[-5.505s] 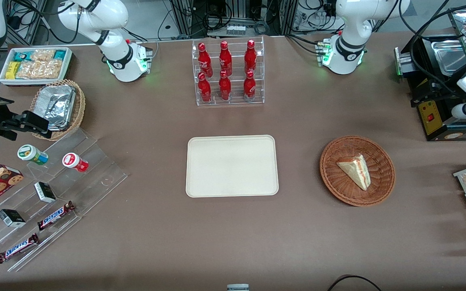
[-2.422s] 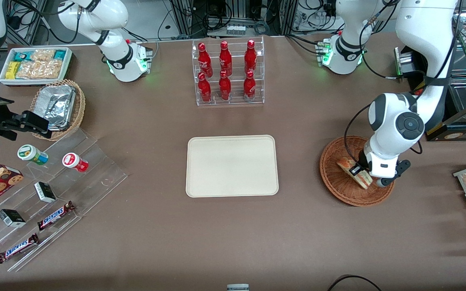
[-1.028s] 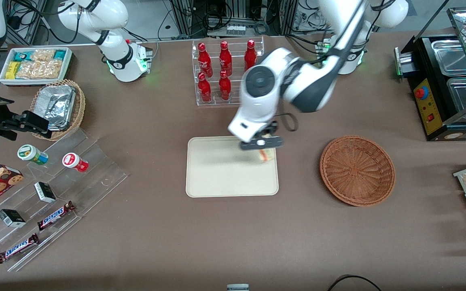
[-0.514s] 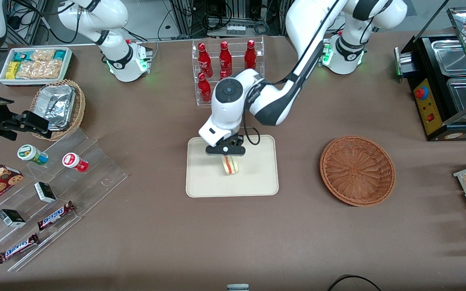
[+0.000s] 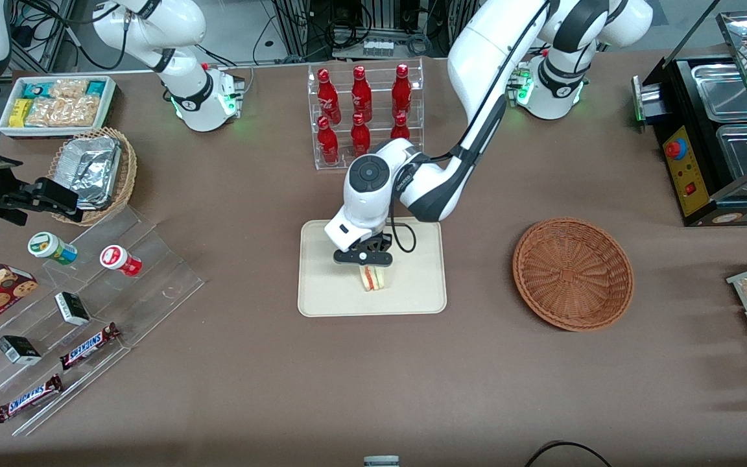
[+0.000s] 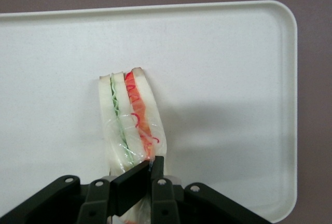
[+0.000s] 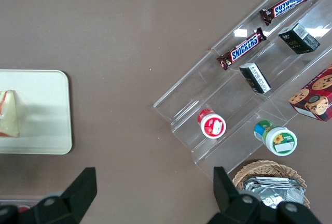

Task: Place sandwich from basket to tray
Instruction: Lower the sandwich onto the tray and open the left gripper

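Now the gripper [image 5: 366,264] pinches the sandwich [image 5: 372,277] over the tray [image 5: 321,292], well inside its rim. Bare tray surrounds it; the basket [image 5: 572,274] sits well apart.

We see the sandwich [image 5: 372,278] [image 6: 130,125], a clear-wrapped white-bread wedge with green and red filling lines along its cut edge, over the middle of the cream tray [image 5: 412,292] [image 6: 233,79] at the worktop's centre, pinched between the fingers of the gripper [image 5: 366,266] [image 6: 148,175]. The round reddish-brown wicker basket [image 5: 572,273] sits beside the tray, toward the working arm's end of the worktop.
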### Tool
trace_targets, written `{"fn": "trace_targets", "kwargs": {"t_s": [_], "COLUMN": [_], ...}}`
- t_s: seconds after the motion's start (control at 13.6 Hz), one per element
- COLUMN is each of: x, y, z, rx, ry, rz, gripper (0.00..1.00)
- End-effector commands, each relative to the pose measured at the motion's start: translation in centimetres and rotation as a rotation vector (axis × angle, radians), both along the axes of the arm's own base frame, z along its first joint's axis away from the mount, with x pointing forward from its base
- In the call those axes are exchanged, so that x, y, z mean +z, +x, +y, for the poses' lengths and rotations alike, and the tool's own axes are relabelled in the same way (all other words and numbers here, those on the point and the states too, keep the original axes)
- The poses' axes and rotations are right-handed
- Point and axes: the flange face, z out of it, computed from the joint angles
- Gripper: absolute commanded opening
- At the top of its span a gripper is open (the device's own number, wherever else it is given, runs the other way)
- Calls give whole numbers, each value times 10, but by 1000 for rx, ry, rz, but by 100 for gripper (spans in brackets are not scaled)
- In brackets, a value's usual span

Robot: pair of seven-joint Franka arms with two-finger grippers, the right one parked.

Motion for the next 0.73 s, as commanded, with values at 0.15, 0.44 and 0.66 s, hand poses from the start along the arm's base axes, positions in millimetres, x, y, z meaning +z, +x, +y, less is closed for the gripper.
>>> {"fn": "trace_targets", "kwargs": {"t_s": [0.15,0.44,0.66], "x": [-1,4,16], "y": [-2,1,3], "z": [1,3,3], "rx": [-17,-14,5], "ry": [-9,-11,-23], "rz": [-5,-8,-14], "gripper": [66,98,98]}}
